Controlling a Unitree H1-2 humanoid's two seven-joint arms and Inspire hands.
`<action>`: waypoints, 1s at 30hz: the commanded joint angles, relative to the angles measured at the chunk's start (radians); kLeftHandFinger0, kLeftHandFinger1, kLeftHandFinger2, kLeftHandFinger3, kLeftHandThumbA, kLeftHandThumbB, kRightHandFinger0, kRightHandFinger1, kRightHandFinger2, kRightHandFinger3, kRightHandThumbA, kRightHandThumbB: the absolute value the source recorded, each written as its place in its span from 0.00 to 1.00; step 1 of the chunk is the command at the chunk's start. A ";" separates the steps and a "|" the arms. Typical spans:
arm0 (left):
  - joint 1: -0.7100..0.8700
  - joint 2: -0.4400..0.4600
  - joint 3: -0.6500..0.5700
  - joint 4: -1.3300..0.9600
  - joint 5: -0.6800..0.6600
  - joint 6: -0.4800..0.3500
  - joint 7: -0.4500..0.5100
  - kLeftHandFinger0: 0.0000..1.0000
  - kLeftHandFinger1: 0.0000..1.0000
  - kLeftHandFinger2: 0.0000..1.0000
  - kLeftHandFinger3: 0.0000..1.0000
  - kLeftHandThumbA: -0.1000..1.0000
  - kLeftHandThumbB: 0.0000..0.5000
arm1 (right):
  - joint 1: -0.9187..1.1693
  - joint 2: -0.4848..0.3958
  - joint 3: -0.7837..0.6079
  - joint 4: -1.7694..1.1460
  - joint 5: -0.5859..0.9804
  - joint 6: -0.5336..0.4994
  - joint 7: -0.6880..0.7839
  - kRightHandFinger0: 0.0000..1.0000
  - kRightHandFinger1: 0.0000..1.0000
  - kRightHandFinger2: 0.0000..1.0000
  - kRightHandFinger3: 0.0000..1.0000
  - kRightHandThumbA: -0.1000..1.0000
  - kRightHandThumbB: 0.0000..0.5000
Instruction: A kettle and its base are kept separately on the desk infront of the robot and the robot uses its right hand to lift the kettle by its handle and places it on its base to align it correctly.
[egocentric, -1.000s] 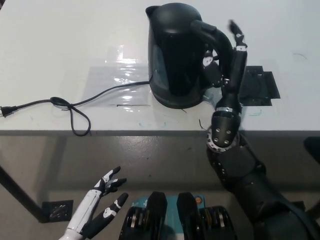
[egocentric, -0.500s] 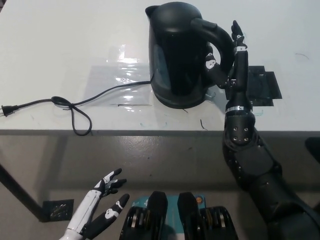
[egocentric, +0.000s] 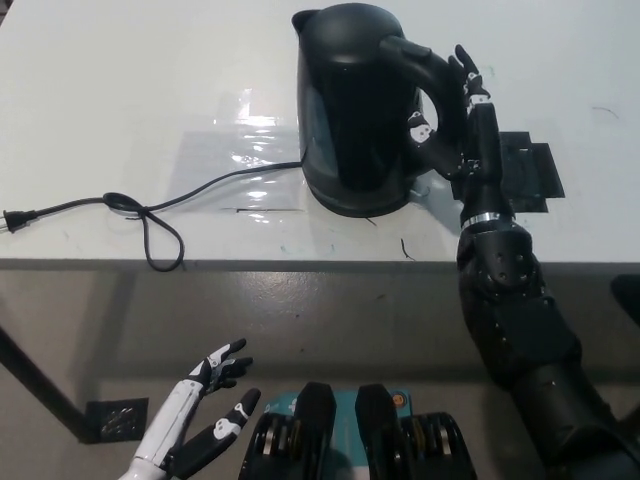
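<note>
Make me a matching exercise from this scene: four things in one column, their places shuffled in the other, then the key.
1. kettle
2. plug
3. left hand
4. right hand

A. below the desk edge, lower left, holding nothing
B. far left of the desk
C. at the kettle's handle
D. on the desk, middle, cord running left

Pairs: 1-D, 2-B, 3-A, 4-C

Black right hand (egocentric: 462, 125) raised, fingers (egocentric: 467, 70) spread; white left hand (egocentric: 205, 405) low, open.
</note>
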 joint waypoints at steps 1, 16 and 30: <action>-0.012 0.022 -0.003 -0.019 -0.005 -0.019 -0.025 0.85 0.84 0.83 0.93 0.72 0.10 | -0.020 -0.035 -0.006 -0.318 0.236 0.210 0.304 1.00 1.00 1.00 1.00 1.00 1.00; -0.017 0.029 -0.011 -0.016 -0.002 -0.018 -0.025 0.86 0.83 0.83 0.91 0.64 0.07 | -0.001 -0.054 -0.068 -0.409 0.338 0.322 0.396 1.00 1.00 1.00 1.00 0.93 1.00; -0.012 0.027 -0.009 -0.013 -0.003 -0.020 -0.015 0.86 0.84 0.84 0.91 0.64 0.11 | 0.022 -0.090 -0.114 -0.517 0.038 0.169 0.233 1.00 1.00 1.00 1.00 0.98 1.00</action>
